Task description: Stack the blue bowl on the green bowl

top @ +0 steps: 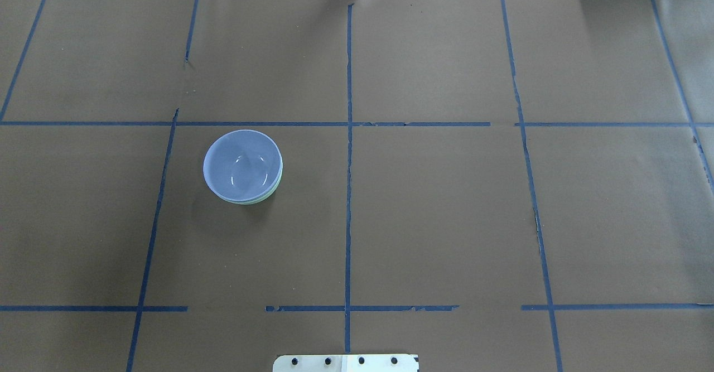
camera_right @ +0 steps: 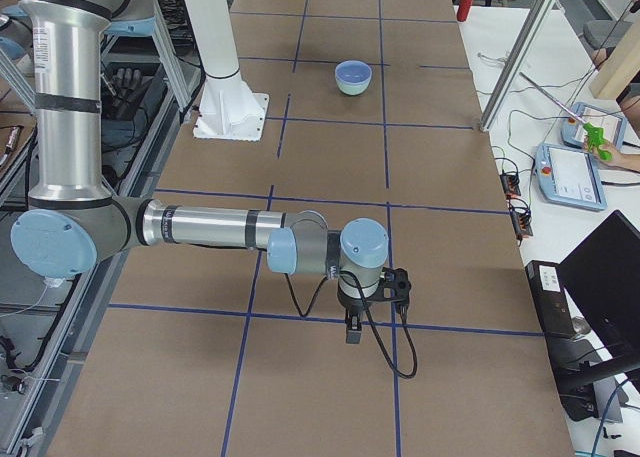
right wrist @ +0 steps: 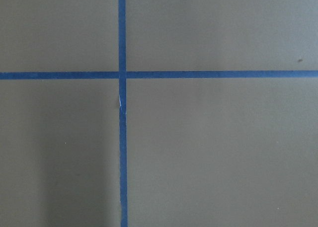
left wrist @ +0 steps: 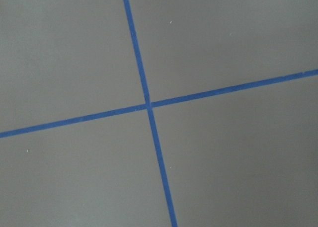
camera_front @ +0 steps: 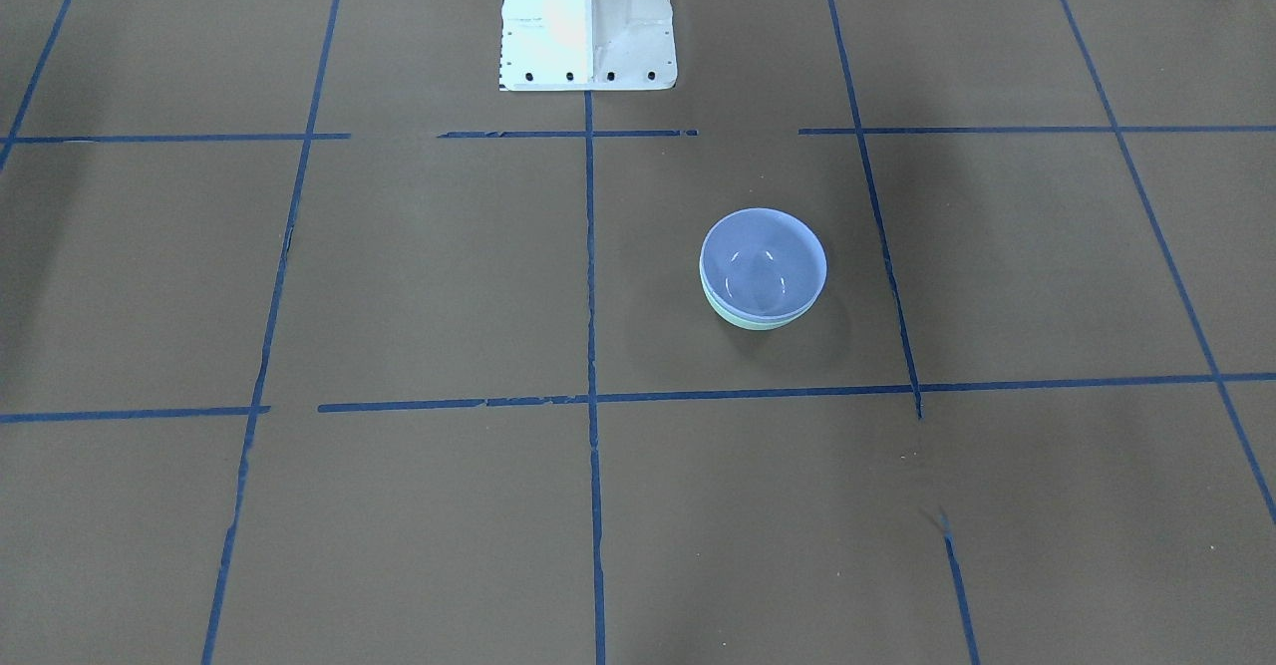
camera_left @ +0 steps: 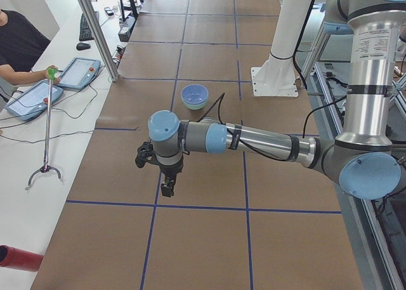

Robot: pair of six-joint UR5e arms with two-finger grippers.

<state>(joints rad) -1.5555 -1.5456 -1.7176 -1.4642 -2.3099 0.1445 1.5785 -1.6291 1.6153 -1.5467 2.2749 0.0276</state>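
Front: blue bowl (camera_front: pixel 763 266) nested in green bowl (camera_front: pixel 746 319); stacking looks complete.
Overhead: same stack on the table (top: pixel 446 221); no arm near.
Left side: left end effector (camera_left: pixel 166 187) well apart, probably clearing the stack; opening unreadable.
Right side: right end effector (camera_right: pixel 352 329) likewise; opening unreadable.

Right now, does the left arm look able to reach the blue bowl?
Probably yes: nothing visible stands between the left arm and the blue bowl, nested uncovered in the green bowl.

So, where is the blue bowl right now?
In the overhead view, the blue bowl sits nested in the green bowl, on the robot's left side, left of the centre tape line.
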